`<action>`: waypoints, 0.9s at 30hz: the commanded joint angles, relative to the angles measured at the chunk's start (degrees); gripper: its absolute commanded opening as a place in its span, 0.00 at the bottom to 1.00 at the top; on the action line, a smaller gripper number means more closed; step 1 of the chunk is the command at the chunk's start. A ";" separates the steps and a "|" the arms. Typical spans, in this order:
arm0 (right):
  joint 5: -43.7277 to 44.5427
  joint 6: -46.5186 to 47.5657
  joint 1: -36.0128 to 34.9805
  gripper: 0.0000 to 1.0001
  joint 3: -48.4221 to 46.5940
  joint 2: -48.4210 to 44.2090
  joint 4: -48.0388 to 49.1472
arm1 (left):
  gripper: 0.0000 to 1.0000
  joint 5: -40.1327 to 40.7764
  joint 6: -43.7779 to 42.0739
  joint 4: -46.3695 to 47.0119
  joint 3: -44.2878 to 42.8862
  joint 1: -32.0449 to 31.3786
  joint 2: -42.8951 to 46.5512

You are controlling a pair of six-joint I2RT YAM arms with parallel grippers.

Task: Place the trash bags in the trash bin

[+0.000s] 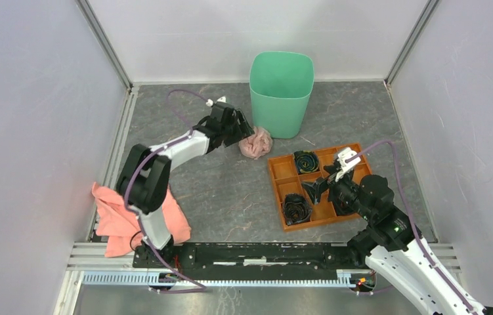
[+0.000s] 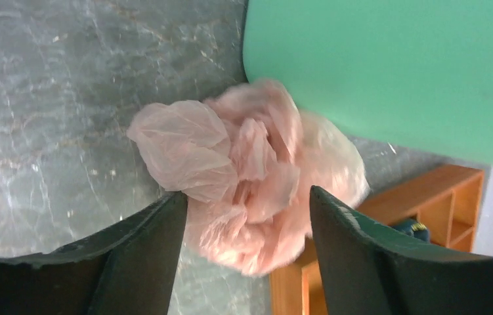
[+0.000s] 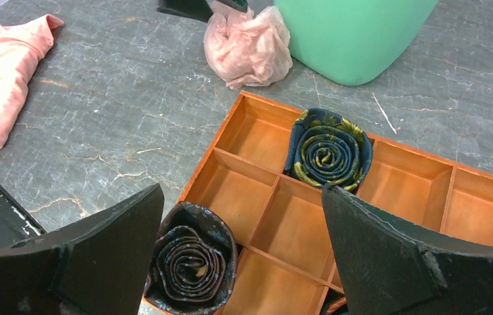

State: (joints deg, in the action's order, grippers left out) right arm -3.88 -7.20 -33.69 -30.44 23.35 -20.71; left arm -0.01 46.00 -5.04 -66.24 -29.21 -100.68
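The pale pink film trash bag lies crumpled on the grey table against the foot of the mint-green trash bin. It also shows in the left wrist view and the right wrist view. My left gripper is open, its fingers on either side of the bag's near part, right at its left edge, not closed on it. The bin stands just behind the bag. My right gripper is open and empty, hovering over the orange tray.
The orange compartment tray holds rolled dark ties, right of the bag. A salmon-pink cloth lies at the near left by the left arm's base. White walls enclose the table on three sides.
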 commanded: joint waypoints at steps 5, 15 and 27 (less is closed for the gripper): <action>0.69 0.13 0.18 0.98 -1.74 0.73 -2.47 | 0.52 0.27 -6.46 0.53 -4.10 0.27 -6.21; -12.10 -1.95 0.14 0.98 -3.46 8.13 -2.89 | 0.02 -16.98 -1.56 9.03 18.50 0.30 18.98; -19.65 -11.30 -10.33 0.98 -2.96 22.32 17.93 | 0.02 -15.04 3.90 -9.09 31.45 0.26 63.07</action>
State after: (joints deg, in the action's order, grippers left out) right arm -21.17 -14.98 -38.57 -31.70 43.86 -14.41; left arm -14.11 45.67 -6.22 -35.81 -28.84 -42.44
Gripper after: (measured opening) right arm 0.979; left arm 0.035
